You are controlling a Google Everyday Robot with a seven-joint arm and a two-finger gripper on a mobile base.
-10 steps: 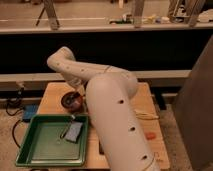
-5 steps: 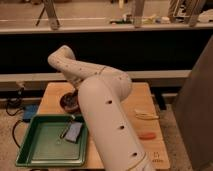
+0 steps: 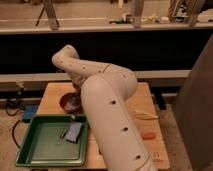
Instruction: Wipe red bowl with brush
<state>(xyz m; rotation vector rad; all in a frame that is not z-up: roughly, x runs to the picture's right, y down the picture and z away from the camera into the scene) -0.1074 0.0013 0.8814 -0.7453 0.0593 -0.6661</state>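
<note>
The small dark red bowl sits on the wooden table, just behind the green tray. My white arm rises from the bottom of the view, bends at an elbow high on the left and comes down to the bowl. My gripper is at the bowl's right rim, reaching into it. A pale shape shows inside the bowl under the gripper. I cannot make out the brush.
A green tray lies at the front left with a grey-blue object in it. A yellowish item and an orange item lie on the table's right side. A dark counter runs behind.
The thick arm link has stayed about where it was. The gripper stays at the bowl.
</note>
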